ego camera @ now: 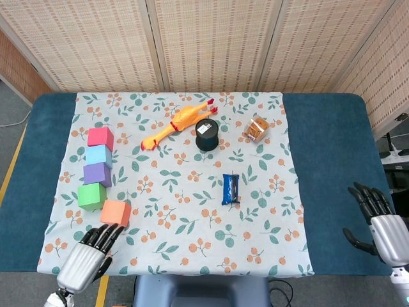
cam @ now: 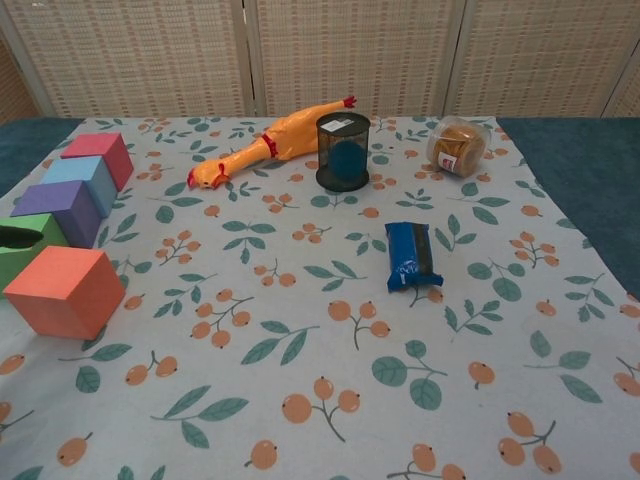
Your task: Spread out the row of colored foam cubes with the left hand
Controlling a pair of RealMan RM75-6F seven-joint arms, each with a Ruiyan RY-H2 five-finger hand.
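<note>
Pink (ego camera: 100, 137), light blue (ego camera: 98, 155) and purple (ego camera: 97, 174) foam cubes stand touching in a row on the left of the floral cloth. The green cube (ego camera: 92, 196) sits just below them, slightly turned. The orange cube (ego camera: 115, 213) lies off the row to the lower right, rotated, and appears large in the chest view (cam: 65, 290). My left hand (ego camera: 86, 259) is at the near table edge, fingers stretched toward the orange cube and holding nothing; contact is unclear. My right hand (ego camera: 382, 227) hovers open at the far right above the blue table.
A yellow rubber chicken (ego camera: 176, 125), a black cup (ego camera: 207, 134) and a jar of cookies (ego camera: 257, 128) stand at the back centre. A blue snack packet (ego camera: 231, 188) lies mid-cloth. The cloth (ego camera: 192, 243) ends near the table's front edge.
</note>
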